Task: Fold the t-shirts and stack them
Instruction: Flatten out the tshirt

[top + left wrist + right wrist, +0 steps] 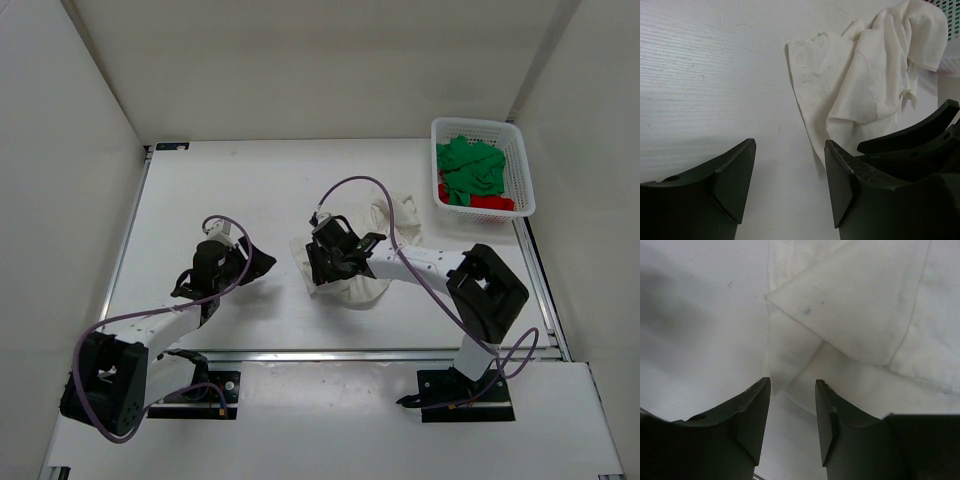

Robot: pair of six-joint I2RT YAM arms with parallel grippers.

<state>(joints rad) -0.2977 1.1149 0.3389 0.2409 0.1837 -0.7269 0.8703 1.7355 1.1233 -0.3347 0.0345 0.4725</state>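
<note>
Right gripper (792, 382) sits low with jaws partly apart over a creased edge of the white shirt (865, 300), nothing pinched as far as you can see. Left gripper (790, 145) is wide open and empty over the table (705, 65), just beside that shirt. You're barely started: white shirt crumpled mid-table, green shirt (470, 168) and red shirt (490, 204) bunched in the basket (478, 122), nothing folded or stacked.

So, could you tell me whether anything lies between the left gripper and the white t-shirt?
Nothing visible does: only bare table separates the open left gripper from the nearest edge of the white t-shirt. The right gripper is at the shirt itself, to the side of that path.
</note>
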